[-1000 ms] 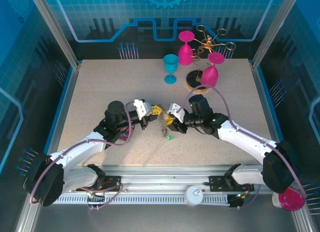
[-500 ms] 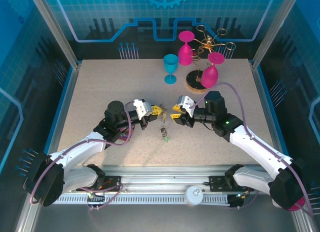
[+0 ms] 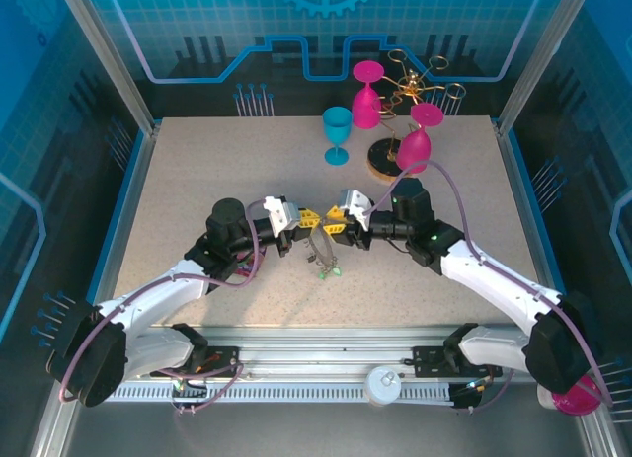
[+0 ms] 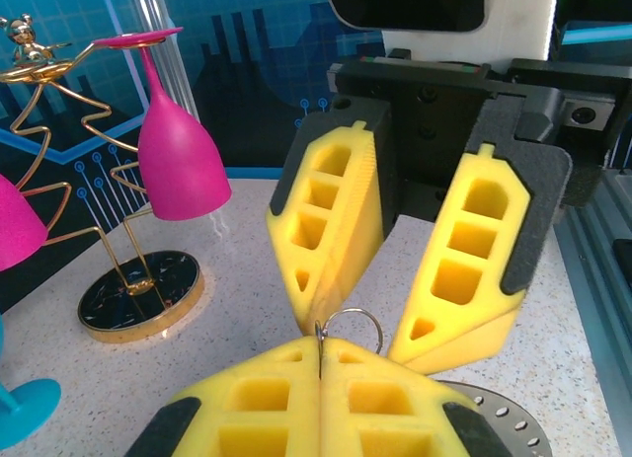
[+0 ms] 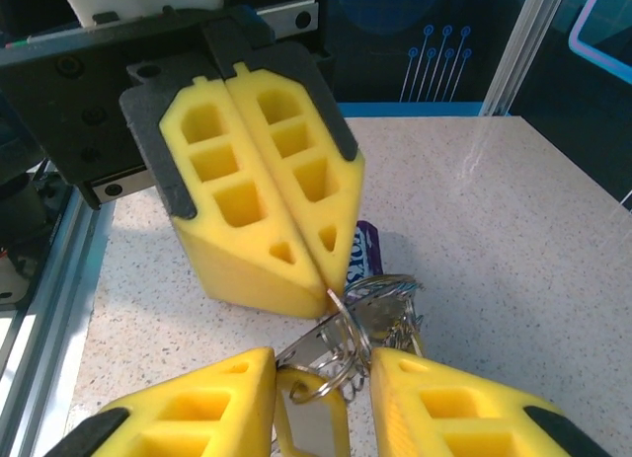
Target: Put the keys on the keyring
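Your left gripper [image 4: 319, 363] clamps the keyring [image 4: 494, 415] by a wire loop [image 4: 349, 327]; your right gripper [image 5: 321, 375], jaws part-open, straddles a yellow-tagged key [image 5: 308, 415]; threading looks unfinished.

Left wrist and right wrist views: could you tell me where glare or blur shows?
Left wrist: the wire loop is crisp and the pink wine glass carries a soft sheen. Right wrist: the keys glint, and a bright streak runs down the clear wall.

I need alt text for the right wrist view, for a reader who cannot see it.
The left gripper, jaws shut, pinches a wire loop from which a bunch of keys hangs over the speckled table. The right gripper faces it, open, a yellow-orange tag between its fingers.
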